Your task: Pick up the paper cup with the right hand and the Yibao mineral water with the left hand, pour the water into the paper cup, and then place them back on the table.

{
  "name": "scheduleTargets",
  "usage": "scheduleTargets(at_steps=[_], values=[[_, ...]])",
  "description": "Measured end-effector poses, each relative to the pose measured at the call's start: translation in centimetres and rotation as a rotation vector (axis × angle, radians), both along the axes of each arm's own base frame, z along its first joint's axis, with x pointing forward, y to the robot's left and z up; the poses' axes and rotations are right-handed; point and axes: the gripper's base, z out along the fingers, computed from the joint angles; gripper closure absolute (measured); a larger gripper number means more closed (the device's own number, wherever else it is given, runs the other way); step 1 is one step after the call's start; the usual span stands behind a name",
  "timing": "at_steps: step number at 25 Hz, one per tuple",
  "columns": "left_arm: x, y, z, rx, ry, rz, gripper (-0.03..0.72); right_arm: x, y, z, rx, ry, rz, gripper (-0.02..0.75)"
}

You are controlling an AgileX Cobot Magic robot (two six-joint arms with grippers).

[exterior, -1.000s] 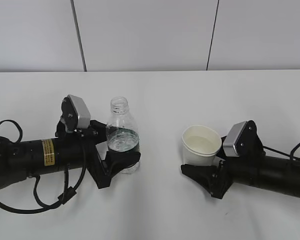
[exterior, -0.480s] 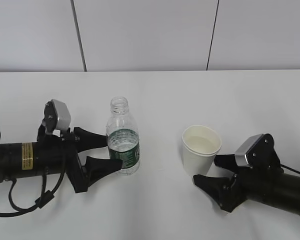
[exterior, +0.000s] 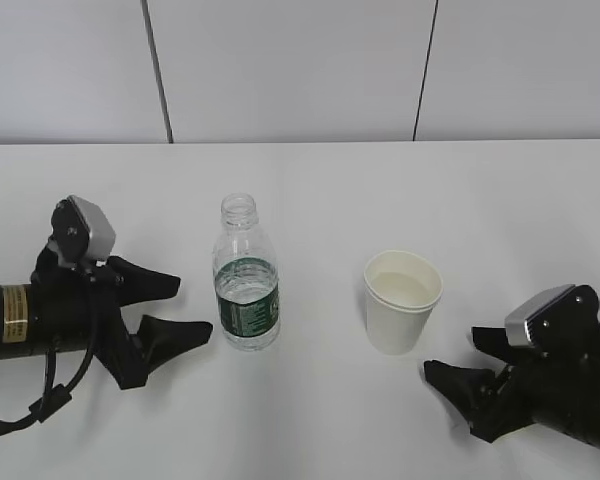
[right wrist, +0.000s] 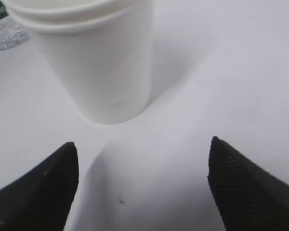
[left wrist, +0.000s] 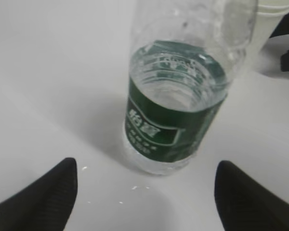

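Observation:
The Yibao mineral water [exterior: 247, 275] stands upright and capless on the table [exterior: 320, 190], with some water left at the height of its green label. The left hand's gripper [exterior: 192, 308] is open just left of it, fingertips apart from the bottle. In the left wrist view the bottle [left wrist: 178, 106] stands beyond the open gripper [left wrist: 145, 166]. The paper cup [exterior: 402, 300] stands upright to the right, with water [exterior: 404, 290] in it. The right hand's gripper [exterior: 452, 352] is open, low and to the cup's right, clear of it. The right wrist view shows the cup [right wrist: 96, 62] ahead of the open gripper [right wrist: 142, 144].
A grey panelled wall [exterior: 300, 70] rises behind the table's far edge. Small droplets [left wrist: 135, 187] lie on the white surface near the bottle's base. Black cables [exterior: 20, 420] loop beside the left arm.
Both arms have drawn back: the left gripper slid left off the bottle, the right gripper moved down and right away from the cup. Bottle and cup stay standing where they were.

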Motion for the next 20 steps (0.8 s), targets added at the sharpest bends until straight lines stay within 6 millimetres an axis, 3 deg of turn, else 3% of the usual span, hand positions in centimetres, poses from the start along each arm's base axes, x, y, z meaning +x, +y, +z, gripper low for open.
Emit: scheduleTargets(at_steps=[5, 11, 20], values=[[0.7, 0.6, 1.2, 0.005, -0.018, 0.116, 0.152, -0.4, -1.3, 0.1, -0.022, 0.019, -0.173, 0.092], [1.4, 1.5, 1.0, 0.041, 0.025, 0.263, 0.155, 0.2, -3.6, 0.0, -0.053, 0.018, -0.449, 0.101], [2.8, 3.1, 1.3, 0.032, -0.02, 0.514, 0.156, 0.2, -4.9, 0.0, -0.07, 0.017, -0.612, 0.115]])
